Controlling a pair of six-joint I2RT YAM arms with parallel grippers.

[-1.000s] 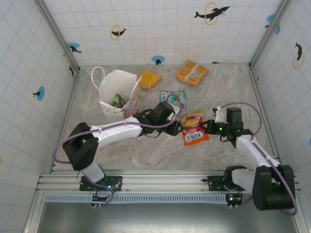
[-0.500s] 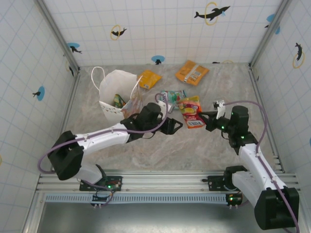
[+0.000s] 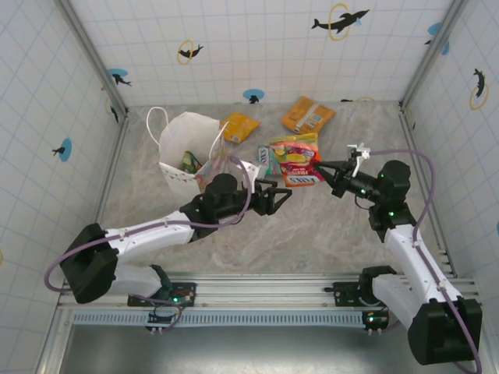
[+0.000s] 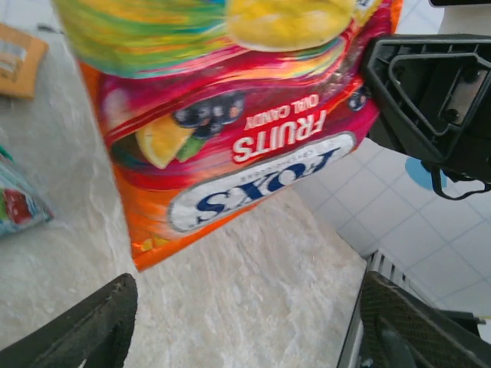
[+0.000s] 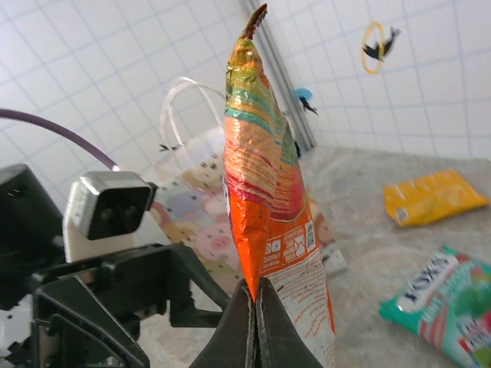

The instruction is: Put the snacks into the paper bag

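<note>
The right gripper (image 3: 321,170) sat right of centre in the top view. Its jaws were pressed together on the edge of the FOXS packet (image 3: 296,158), which was held clear of the table (image 3: 312,234). The right wrist view showed the packet edge-on and upright, its side edge pinched between the 2 fingers (image 5: 234,337).

The left gripper (image 3: 282,198) lay just below and left of the packet, near the middle of the top view, with its jaws spread wide and holding nothing. In the left wrist view its 2 fingers (image 4: 84,330) stood in the bottom corners, well apart, with bare table between them. The FOXS packet hung above them across the upper half of that frame, and the right gripper's black body met the packet's edge at the upper right.

The bag (image 3: 189,148) stood in the upper left part of the table, its mouth open toward the camera and a green packet (image 3: 189,161) inside it. The FOXS packet was right of the bag and apart from it. A teal packet (image 3: 265,160) lay on the table between them, partly hidden by the held packet. A small orange packet (image 3: 240,126) lay just beside the bag's upper right. A large orange packet (image 3: 308,115) lay further right, near the back wall.
</note>
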